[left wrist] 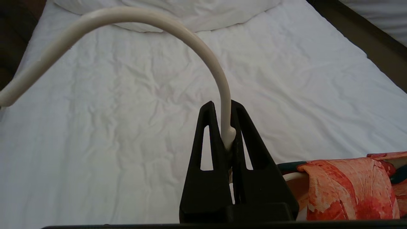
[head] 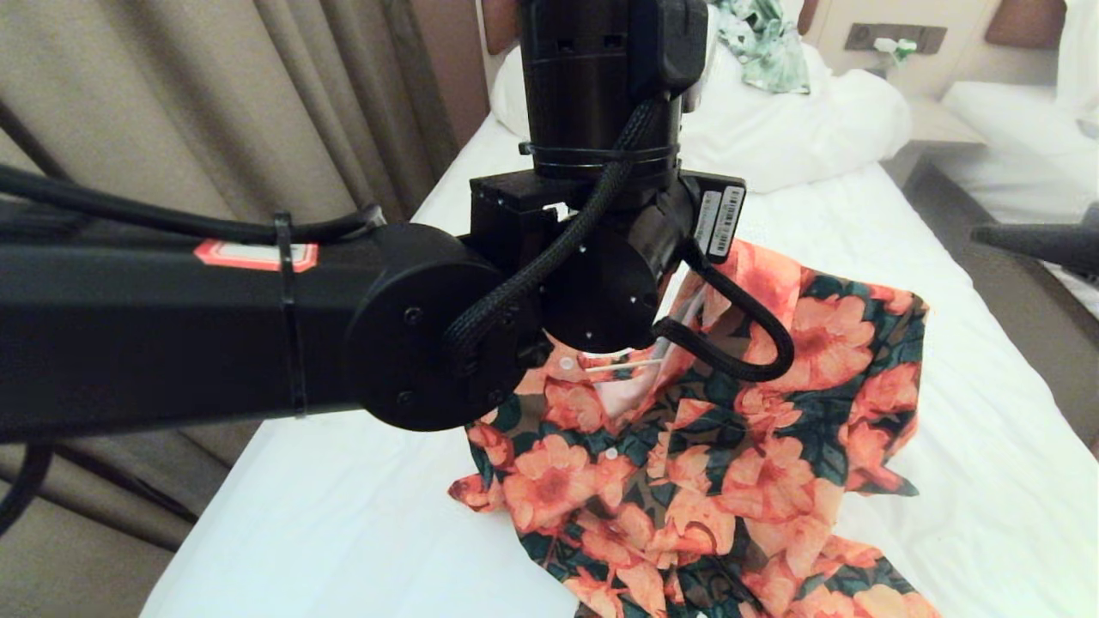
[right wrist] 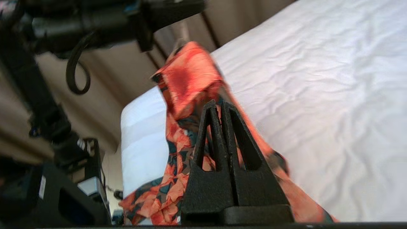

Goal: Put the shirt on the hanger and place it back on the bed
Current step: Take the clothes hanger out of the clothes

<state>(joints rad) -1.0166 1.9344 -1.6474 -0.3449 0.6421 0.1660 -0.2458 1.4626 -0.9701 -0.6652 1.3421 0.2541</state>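
Above the bed [head: 970,481], the left pincer [left wrist: 224,111] is closed on the neck of the hanger [left wrist: 203,41]. The cream-white wire passes between both pads, and the curved hook arcs out past the fingertips toward the pillow [head: 807,129] end of the bed. In the head view only a short length of the hanger wire shows, at the collar opening of the shirt [head: 687,481], directly below the left arm [head: 258,335].

The shirt hangs in a bunch over the bed, and its lower folds appear to rest on the sheet. Its long axis runs from the collar, under the left arm, down toward the foot end of the bed. One shoulder is draped over the hanger wire beside the left pincer.

The right pincer [right wrist: 219,106] is closed tip to tip away from the shirt; no cloth is caught between the pads.

Two white barcode labels [head: 718,221] sit on the left arm's wrist housing; their print cannot be read. A red-edged sticker [head: 255,255] on the forearm is also unreadable.
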